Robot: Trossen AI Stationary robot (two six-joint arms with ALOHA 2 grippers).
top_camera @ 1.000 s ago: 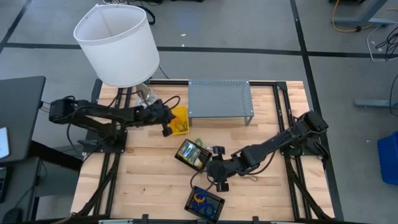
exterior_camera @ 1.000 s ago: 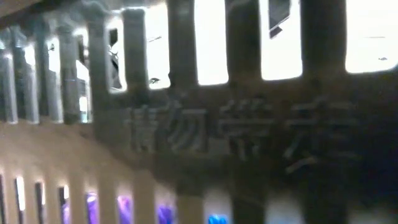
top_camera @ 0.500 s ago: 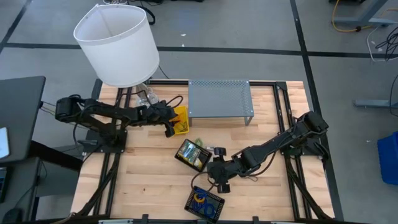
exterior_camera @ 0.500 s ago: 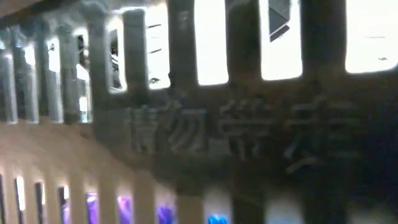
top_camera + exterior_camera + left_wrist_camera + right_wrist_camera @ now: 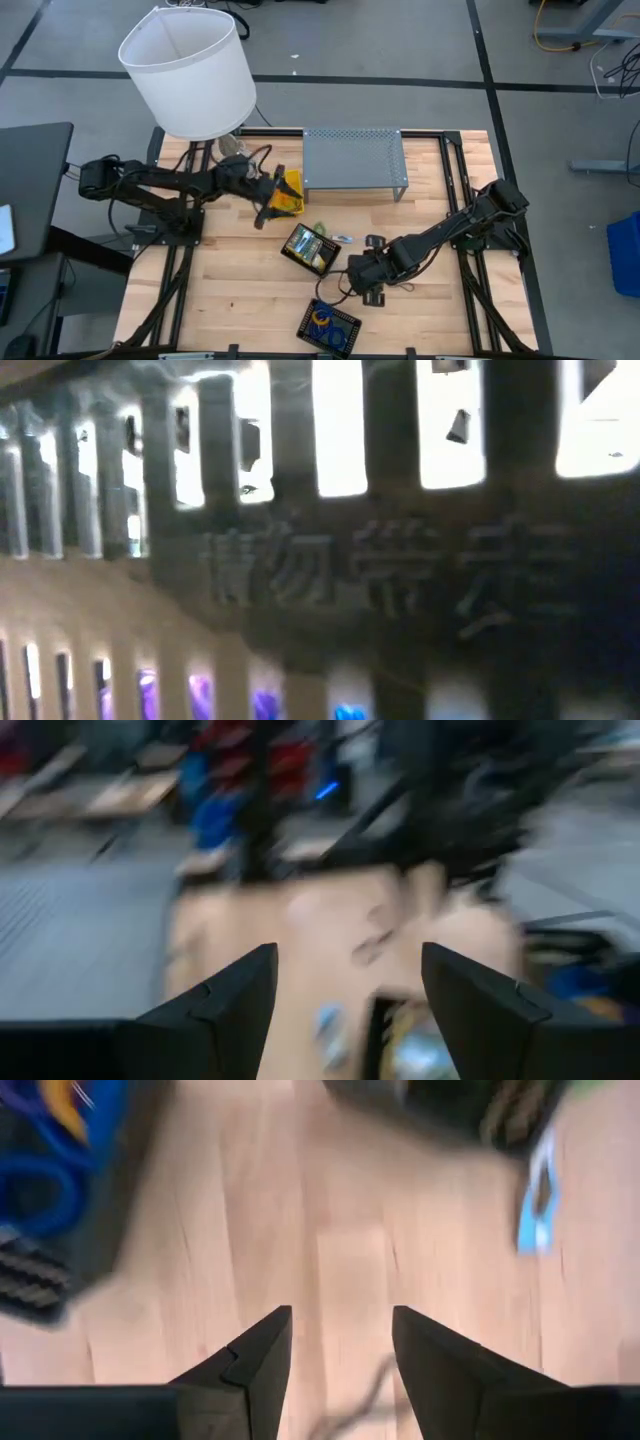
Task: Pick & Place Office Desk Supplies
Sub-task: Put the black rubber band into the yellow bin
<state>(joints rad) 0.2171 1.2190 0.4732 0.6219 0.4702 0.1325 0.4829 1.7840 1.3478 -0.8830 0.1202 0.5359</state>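
Observation:
A crayon box [image 5: 309,247] lies in a black mesh tray at the table's middle. Beside it lie a small blue piece [image 5: 342,238] and a green thing [image 5: 375,241]. Blue rubber bands [image 5: 322,320] lie in a black mesh tray [image 5: 341,335] near the front edge. My right gripper [image 5: 365,290] hangs open over bare wood between the front tray and the blue piece, as the right wrist view [image 5: 340,1315] shows. My left gripper [image 5: 264,212] stands open next to a yellow bin [image 5: 289,193], with nothing between its fingers [image 5: 345,955].
A grey perforated shelf [image 5: 353,160] stands at the table's far middle. A lamp with a big white shade [image 5: 190,70] rises over the far left corner. Bare wood lies near the front left. The low view is blocked by something close and blurred.
My left gripper has tipped up from pointing down toward level and turned beside the yellow bin. My right gripper has shifted a little toward the table's right edge and tipped further down, uncovering the small blue piece by the crayon box.

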